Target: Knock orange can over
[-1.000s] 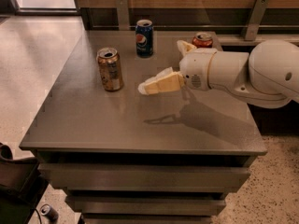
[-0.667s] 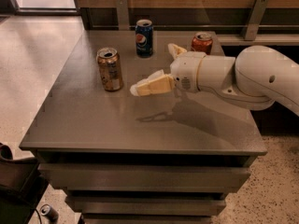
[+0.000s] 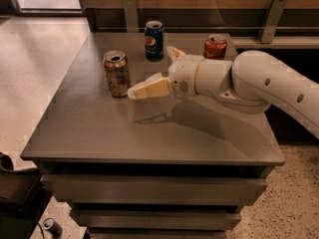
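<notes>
The orange can (image 3: 116, 74), dull golden-brown with a silver top, stands upright on the left part of the grey table (image 3: 149, 133). My gripper (image 3: 150, 71) is open. Its lower cream finger (image 3: 149, 88) points left, and its tip is just right of the can, almost touching it. The other finger (image 3: 174, 52) points up and back towards the blue can. The white arm reaches in from the right, low over the table.
A blue Pepsi can (image 3: 153, 40) stands upright at the back middle. A red-orange can (image 3: 215, 46) stands at the back right, behind the arm. A wooden wall with metal brackets runs behind the table. The table's left edge drops to the floor.
The arm and gripper have moved left across the table towards the orange can. The lower finger's tip is now next to it. The cans have not moved.
</notes>
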You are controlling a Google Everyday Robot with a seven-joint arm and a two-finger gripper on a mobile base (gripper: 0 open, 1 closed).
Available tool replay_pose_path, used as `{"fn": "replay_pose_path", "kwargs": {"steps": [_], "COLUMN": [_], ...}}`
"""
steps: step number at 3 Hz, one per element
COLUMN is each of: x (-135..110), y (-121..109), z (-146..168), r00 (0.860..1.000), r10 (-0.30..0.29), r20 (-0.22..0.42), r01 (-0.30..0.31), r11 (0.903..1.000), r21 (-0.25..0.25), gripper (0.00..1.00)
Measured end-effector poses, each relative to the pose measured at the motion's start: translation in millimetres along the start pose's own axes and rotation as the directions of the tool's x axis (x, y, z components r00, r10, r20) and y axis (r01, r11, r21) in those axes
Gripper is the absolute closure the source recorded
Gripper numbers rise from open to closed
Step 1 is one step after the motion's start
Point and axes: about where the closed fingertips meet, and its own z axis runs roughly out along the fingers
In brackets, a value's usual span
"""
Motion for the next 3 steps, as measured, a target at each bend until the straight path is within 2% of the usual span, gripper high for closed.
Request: {"fn": "replay_pose_path", "kwargs": {"steps": [3], "x": [-3.0], "y": [0.5], "z": [47.8], "r00": [0.999], "r10": [0.007], "r20": [0.037], "r01": [-0.007], "r11": [0.9997], "r21": [-0.021], "gripper": [0.0]}}
